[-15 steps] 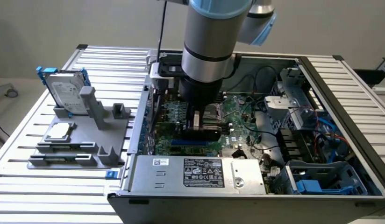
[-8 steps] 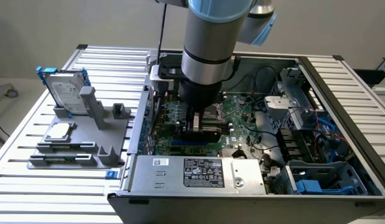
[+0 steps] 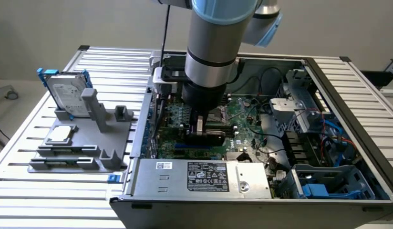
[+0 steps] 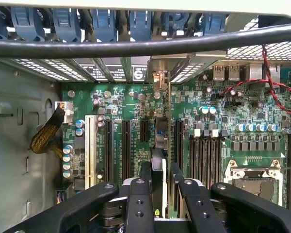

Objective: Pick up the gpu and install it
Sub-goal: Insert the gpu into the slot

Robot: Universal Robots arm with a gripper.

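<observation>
Gripping: gripper [image 4: 160, 169] clamped on the gpu [image 4: 158, 145], card edge-on between its fingers
gpu: upright, low over the motherboard [image 4: 203, 104] slots, inside open case [image 3: 247, 217]
Seating: can't tell
Exterior view's left of case: hard drive [image 3: 66, 93], CPU chip [image 3: 61, 134] on grey stand [image 3: 76, 155]

gpu [image 4: 158, 145] in claw [image 4: 160, 170], seemingly over motherboard [image 4: 121, 104]

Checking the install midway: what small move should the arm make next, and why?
Probably ease it straight down. The pincer grips the graphics card on edge above the motherboard, parallel with its black slots, metal bracket toward the case's rear wall; whether it is seated I cannot tell.
</observation>
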